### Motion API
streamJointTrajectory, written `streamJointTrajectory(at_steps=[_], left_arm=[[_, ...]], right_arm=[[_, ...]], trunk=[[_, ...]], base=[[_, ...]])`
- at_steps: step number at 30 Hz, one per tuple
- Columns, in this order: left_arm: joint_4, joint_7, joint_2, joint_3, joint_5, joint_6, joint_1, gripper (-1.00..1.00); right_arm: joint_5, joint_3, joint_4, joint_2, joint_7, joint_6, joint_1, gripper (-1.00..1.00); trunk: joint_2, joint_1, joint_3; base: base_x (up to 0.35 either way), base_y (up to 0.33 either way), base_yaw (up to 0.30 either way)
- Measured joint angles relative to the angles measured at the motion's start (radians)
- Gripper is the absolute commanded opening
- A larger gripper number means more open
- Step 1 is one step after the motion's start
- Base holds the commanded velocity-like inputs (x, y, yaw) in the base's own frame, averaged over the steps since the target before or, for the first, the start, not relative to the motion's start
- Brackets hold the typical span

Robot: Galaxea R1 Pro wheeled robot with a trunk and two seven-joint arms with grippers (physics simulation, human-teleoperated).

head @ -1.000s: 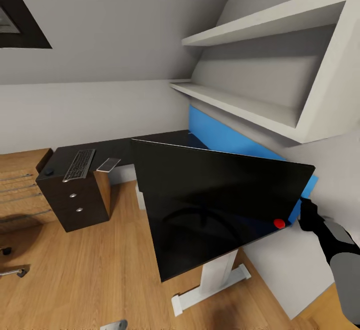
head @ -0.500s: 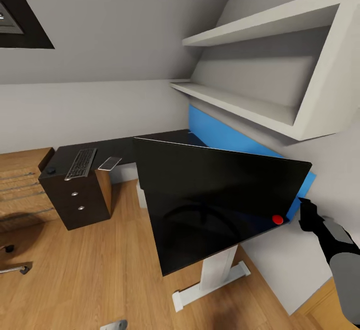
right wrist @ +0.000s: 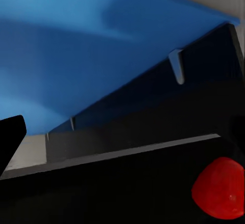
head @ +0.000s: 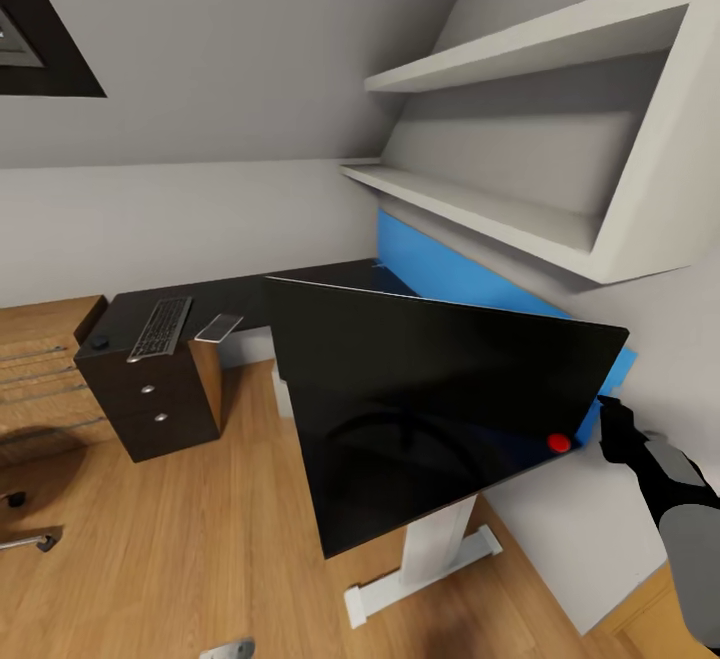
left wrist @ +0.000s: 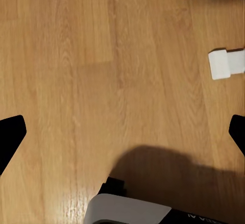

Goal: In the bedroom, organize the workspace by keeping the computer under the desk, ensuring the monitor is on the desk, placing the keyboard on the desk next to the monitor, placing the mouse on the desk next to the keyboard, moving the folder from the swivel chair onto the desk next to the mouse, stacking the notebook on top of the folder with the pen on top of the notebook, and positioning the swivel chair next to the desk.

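The monitor, a wide black screen with a round red object at its lower corner, stands tilted on the black desk. My right gripper sits just beside that corner. In the right wrist view one fingertip is far out to the side, so the jaws look open, with the monitor edge and red object close ahead. The keyboard, the mouse and a small grey notebook lie on the desk's far end. My left gripper hangs open over the wood floor.
A blue back panel runs behind the desk under white wall shelves. A black drawer unit stands below the keyboard, beside a wood cabinet. A chrome chair spoke pokes in at the left. The white desk foot rests on the floor.
The whole picture has wobbled slightly, so the camera has moved. The monitor's corner with the red object has drifted a little and come back. My right gripper has stayed beside it.
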Motion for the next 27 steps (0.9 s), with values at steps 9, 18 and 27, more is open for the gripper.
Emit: streamJointTrajectory(at_steps=[9, 18, 27], left_arm=[[0.0, 0.0, 0.0, 0.0, 0.0, 0.0, 0.0, 1.0], [0.0, 0.0, 0.0, 0.0, 0.0, 0.0, 0.0, 1.0], [0.0, 0.0, 0.0, 0.0, 0.0, 0.0, 0.0, 1.0]], right_arm=[[0.002, -0.005, 0.0, 0.001, 0.001, -0.002, 0.0, 1.0], [-0.003, -0.005, 0.0, 0.001, 0.0, -0.002, 0.0, 1.0], [-0.008, -0.009, 0.0, -0.003, -0.001, -0.017, 0.0, 1.0]], trunk=[[0.0, 0.0, 0.0], [0.0, 0.0, 0.0], [0.0, 0.0, 0.0]], base=[[0.069, 0.0, 0.0], [0.001, 0.0, 0.0], [0.0, -0.108, 0.0]])
